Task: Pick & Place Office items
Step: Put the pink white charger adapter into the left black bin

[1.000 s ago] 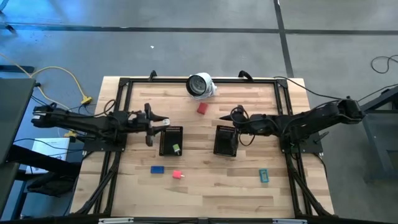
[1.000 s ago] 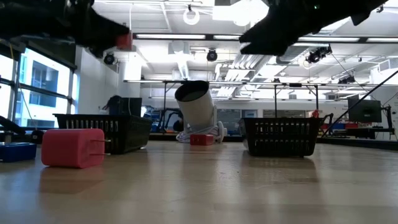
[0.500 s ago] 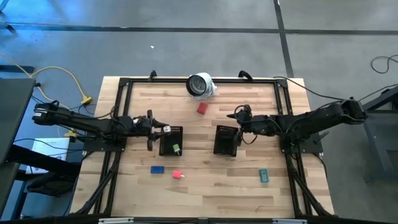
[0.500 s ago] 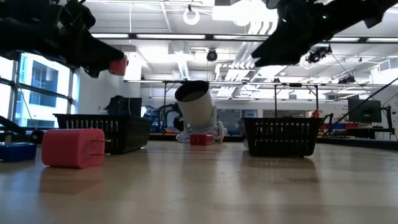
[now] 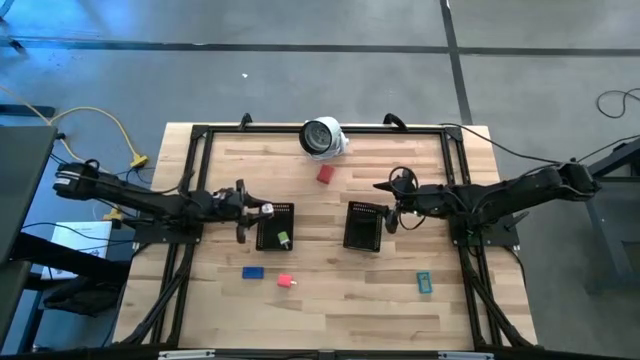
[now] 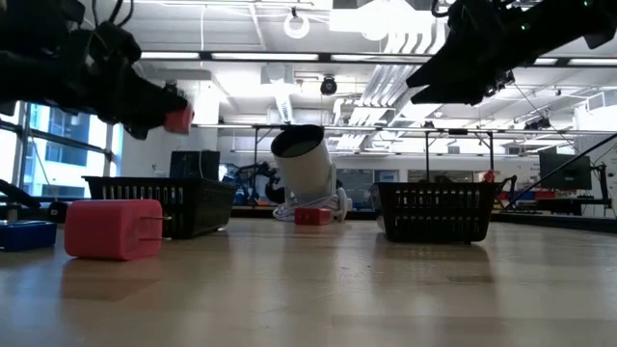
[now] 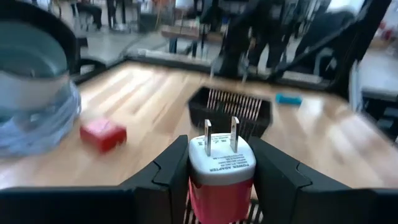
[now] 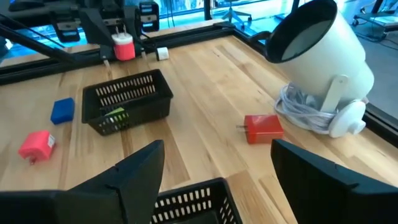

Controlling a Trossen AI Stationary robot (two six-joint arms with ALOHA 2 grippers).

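My left gripper [image 5: 252,209] is shut on a red plug adapter [image 7: 221,177] with a white pronged face and hovers at the far left corner of the left black mesh tray [image 5: 275,228]. A green piece [image 5: 283,238] lies in that tray. My right gripper [image 8: 217,149] is open and empty, just right of the right tray [image 5: 363,226]. On the table lie a red piece [image 5: 325,174], a blue one [image 5: 253,271], a pink one [image 5: 286,281] and a teal one [image 5: 424,283]. My left gripper pinches the adapter's red body [image 7: 214,199] between its two fingers [image 7: 174,171], one on each side. The fingers come in roughly level from the table's left. The white face and its two prongs [image 7: 219,134] point forward past the fingertips. The adapter [image 6: 177,120] is lifted clear of table and tray.
A white round object with a dark face [image 5: 322,137] lies on its side near the far edge, a coiled cable beside it [image 8: 305,109]. A black frame [image 5: 200,135] borders the table. Bare wood shows between the trays and along the near edge.
My left gripper, still shut on the red adapter, has come down toward the left tray. My right gripper has drawn back from above the right tray toward the table's right edge.
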